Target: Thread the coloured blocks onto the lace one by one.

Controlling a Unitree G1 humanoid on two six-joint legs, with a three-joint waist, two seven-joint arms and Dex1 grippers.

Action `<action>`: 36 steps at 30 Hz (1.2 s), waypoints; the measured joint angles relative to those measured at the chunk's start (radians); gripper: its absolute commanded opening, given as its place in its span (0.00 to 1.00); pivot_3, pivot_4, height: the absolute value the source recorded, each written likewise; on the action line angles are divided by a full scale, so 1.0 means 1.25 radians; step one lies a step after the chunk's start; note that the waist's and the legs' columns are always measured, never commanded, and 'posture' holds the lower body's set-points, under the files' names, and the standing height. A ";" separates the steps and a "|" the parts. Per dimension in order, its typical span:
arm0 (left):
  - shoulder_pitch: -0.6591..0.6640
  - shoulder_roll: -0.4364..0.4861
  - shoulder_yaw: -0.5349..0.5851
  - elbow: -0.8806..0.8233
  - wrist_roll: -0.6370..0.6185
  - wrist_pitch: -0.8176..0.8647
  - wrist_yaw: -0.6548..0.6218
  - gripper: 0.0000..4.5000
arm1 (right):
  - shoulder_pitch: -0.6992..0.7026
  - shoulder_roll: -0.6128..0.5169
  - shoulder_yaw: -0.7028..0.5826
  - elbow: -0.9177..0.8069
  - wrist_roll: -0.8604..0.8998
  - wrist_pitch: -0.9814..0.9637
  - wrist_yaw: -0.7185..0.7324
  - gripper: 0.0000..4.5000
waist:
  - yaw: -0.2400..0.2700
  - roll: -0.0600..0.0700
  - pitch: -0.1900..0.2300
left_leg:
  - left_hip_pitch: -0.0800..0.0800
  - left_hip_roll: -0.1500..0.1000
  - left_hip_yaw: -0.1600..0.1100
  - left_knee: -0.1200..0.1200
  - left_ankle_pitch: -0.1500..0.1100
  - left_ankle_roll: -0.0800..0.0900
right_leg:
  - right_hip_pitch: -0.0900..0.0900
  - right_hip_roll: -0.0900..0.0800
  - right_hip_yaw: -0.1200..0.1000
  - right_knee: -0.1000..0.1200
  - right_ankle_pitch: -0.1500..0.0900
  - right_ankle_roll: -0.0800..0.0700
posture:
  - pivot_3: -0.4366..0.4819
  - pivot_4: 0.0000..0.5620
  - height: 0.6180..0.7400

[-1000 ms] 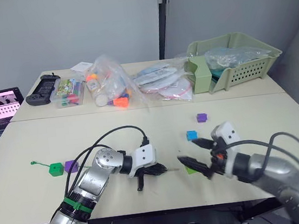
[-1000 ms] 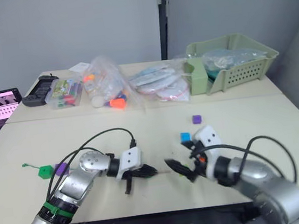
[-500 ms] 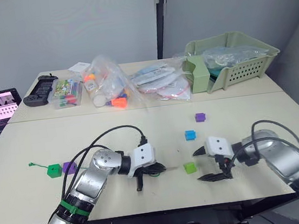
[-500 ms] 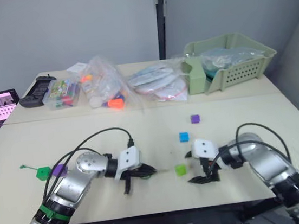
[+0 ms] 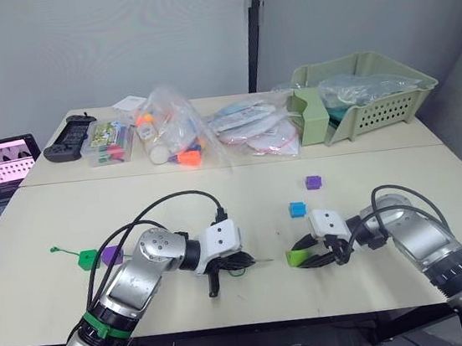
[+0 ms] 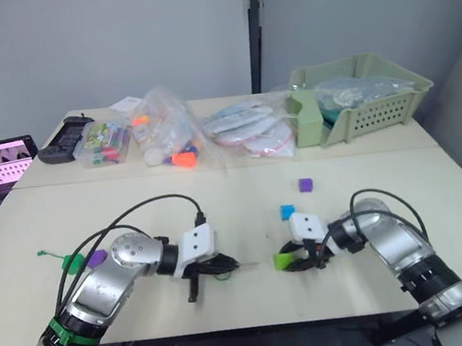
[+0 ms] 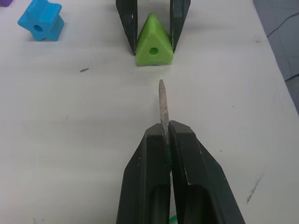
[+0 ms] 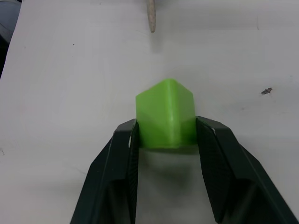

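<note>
On the worktop (image 5: 68,218), the right claw (image 8: 164,140) is clamped on the light green block (image 8: 166,114), a triangle with a hole through it, resting low on the surface near the front edge. Facing it, just short of the hole, is the pale stiff tip (image 7: 162,95) of the lace (image 5: 239,270), which the left claw (image 7: 168,140) pinches tight between its fingers; tip and block are near but apart. The blue block (image 5: 297,209), star-shaped, lies just behind the light green block, and a purple block (image 5: 313,182) sits farther back from it. Well to the left of the light green block, past the left arm, a dark green block (image 5: 87,258) and a second purple block (image 5: 110,255) sit side by side, with the lace's knotted end (image 5: 54,249) just beyond them.
</note>
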 measured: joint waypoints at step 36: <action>-0.056 0.006 -0.053 -0.034 0.028 0.078 0.055 0.00 | 0.033 0.015 -0.003 -0.184 -0.061 0.201 -0.084 0.29 | -0.014 0.000 0.000 | 0.001 0.000 -0.001 0.000 0.000 0.000 | 0.002 0.001 -0.001 0.000 0.000 0.000 | 0.48 0.27 1.00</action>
